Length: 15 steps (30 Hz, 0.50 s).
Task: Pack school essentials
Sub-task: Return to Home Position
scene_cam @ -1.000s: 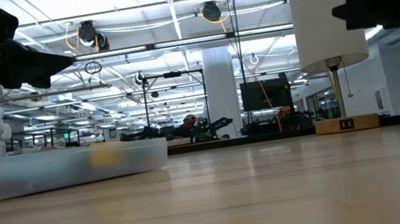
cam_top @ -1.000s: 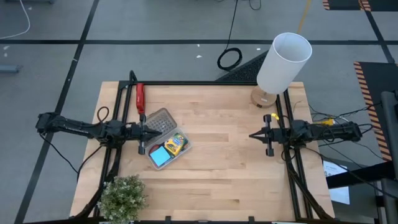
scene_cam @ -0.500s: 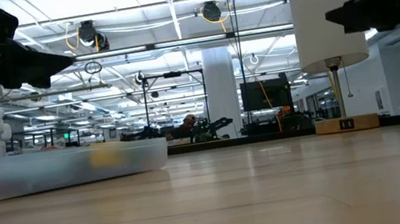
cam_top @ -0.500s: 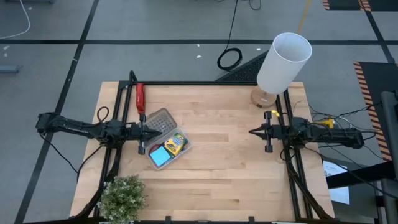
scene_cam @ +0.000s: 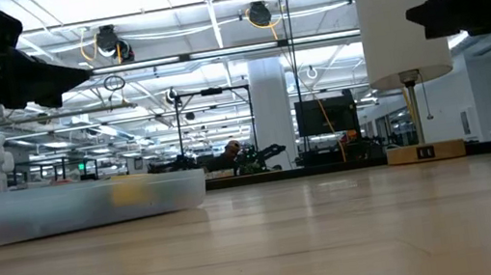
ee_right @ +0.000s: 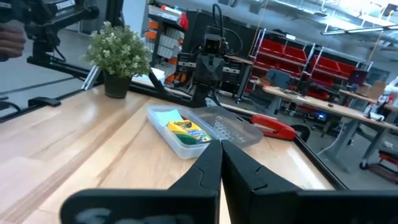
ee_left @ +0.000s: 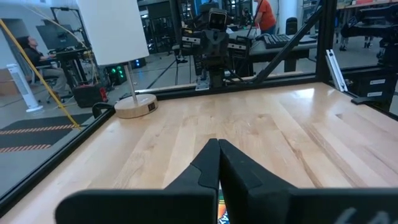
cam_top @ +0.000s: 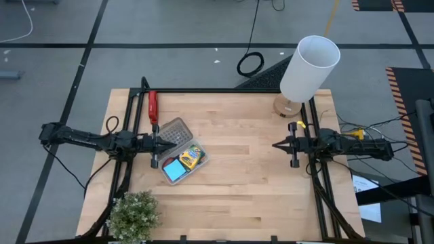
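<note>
On the wooden surface (cam_top: 244, 169) a clear plastic case (cam_top: 184, 163) sits toward the left side, its grey dotted lid (cam_top: 175, 131) swung open behind it. Inside the case lie the yellow-green crayon box (cam_top: 192, 157) and the light-blue notepad (cam_top: 174, 169), side by side (the other small stationery cannot be made out). The left pincer (cam_top: 155, 145) hovers just beside the case at its left edge, fingers pressed together and holding nothing, as its own wrist camera shows. The right pincer (cam_top: 277, 145) is well apart from the case, over the right part of the surface and pointing toward it, its fingers likewise closed on nothing. A red bar-shaped tool (cam_top: 152, 106) lies near the far left corner, just behind the lid. A lamp with a white shade (cam_top: 309, 67) stands on a round wooden base at the far right corner, and a small potted plant (cam_top: 134, 215) sits at the near left corner. From table height the case (scene_cam: 80, 205) shows as a low translucent tray with a yellow patch inside.
</note>
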Available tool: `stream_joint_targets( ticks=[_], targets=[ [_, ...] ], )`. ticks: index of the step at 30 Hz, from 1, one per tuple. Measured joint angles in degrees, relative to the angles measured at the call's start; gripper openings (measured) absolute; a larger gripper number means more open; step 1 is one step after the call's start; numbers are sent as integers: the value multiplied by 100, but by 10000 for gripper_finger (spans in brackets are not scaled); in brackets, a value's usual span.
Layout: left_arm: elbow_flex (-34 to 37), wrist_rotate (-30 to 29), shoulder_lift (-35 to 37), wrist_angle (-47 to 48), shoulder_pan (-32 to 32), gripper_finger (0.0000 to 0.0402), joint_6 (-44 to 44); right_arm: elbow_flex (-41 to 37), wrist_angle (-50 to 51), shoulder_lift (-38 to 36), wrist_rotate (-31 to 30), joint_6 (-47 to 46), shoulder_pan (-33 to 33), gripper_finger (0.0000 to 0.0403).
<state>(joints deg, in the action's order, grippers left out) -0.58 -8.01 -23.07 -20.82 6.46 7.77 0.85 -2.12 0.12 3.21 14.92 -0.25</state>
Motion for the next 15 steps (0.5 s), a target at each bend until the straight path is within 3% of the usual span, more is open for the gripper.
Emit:
stream_joint_targets(
  ticks=[7,15],
  targets=[
    [0,0,67,0,0,3,64,1,-24,1,114,-200,-2,0],
    [-6,207,658,425,0,3,68,1,-23,4,115,-208,-2,0]
  ],
)
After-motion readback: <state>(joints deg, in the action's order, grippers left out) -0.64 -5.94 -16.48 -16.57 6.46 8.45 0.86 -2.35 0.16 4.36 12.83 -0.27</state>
